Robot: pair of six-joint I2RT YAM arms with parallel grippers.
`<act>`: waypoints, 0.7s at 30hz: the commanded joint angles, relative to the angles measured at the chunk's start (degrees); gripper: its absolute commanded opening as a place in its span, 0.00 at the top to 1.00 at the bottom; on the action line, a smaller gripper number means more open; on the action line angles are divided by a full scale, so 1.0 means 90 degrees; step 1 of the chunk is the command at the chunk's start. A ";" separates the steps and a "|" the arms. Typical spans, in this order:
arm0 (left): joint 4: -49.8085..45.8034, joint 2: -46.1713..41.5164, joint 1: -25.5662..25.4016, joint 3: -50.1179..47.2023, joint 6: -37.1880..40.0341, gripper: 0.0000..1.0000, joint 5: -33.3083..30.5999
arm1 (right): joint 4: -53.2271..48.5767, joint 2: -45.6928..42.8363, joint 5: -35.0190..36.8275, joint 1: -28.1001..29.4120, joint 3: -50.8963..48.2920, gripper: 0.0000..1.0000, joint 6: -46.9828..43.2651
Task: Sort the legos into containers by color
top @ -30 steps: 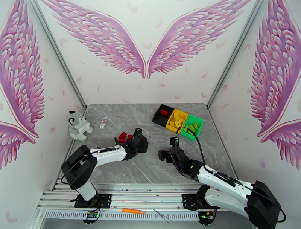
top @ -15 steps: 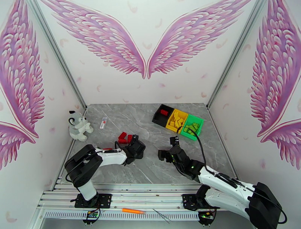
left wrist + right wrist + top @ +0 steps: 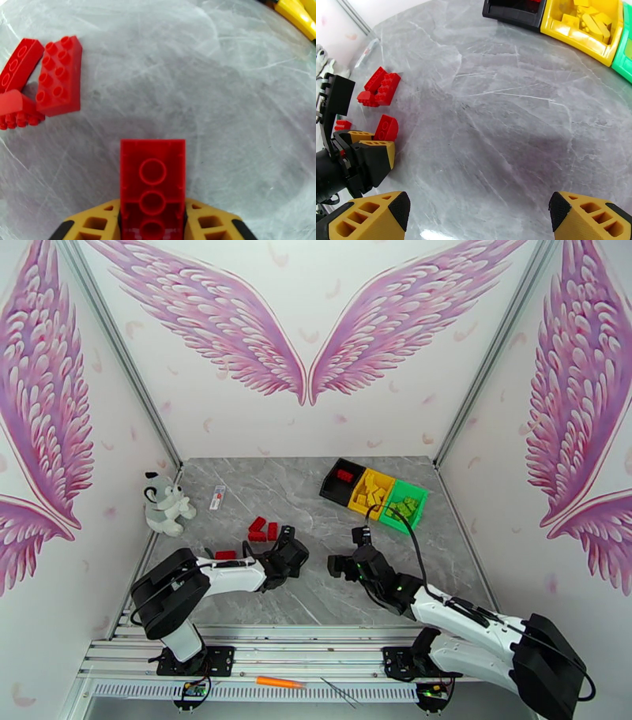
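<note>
Left claw [image 3: 152, 215] pinching a red brick [image 3: 152, 169] by one end, hollow underside facing the wrist cam. It's low over the bench [image 3: 245, 118]; can't tell if it's touching. Three loose red bricks [image 3: 59, 75] clustered on the bench close by, one more [image 3: 225, 555] beside the left arm. Right claw [image 3: 478, 209] spread wide over mid-bench. Black bin [image 3: 511, 15], yellow bin [image 3: 572, 37] and green bin [image 3: 623, 63] in a row far right. Yellow bricks [image 3: 588, 17] in yellow, green bricks [image 3: 401, 508] in green.

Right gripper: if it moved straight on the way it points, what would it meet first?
Likely just bare table; the right gripper has a line that passes left of the black bin, though depth is unclear.
</note>
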 commanded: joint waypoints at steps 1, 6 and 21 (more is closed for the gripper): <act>0.0170 -0.0163 0.0006 0.0216 0.0324 0.64 0.0085 | 0.0274 0.0367 -0.0325 -0.0039 0.0162 0.01 -0.0040; 0.0570 -0.0111 0.0271 0.0397 0.0582 0.66 0.0729 | 0.0743 0.0899 -0.0719 -0.0124 0.0214 0.01 0.0029; 0.1404 0.0986 0.1007 0.1971 0.1028 0.68 0.2793 | 0.0915 0.0432 -0.2222 -0.1875 -0.0153 0.01 0.0322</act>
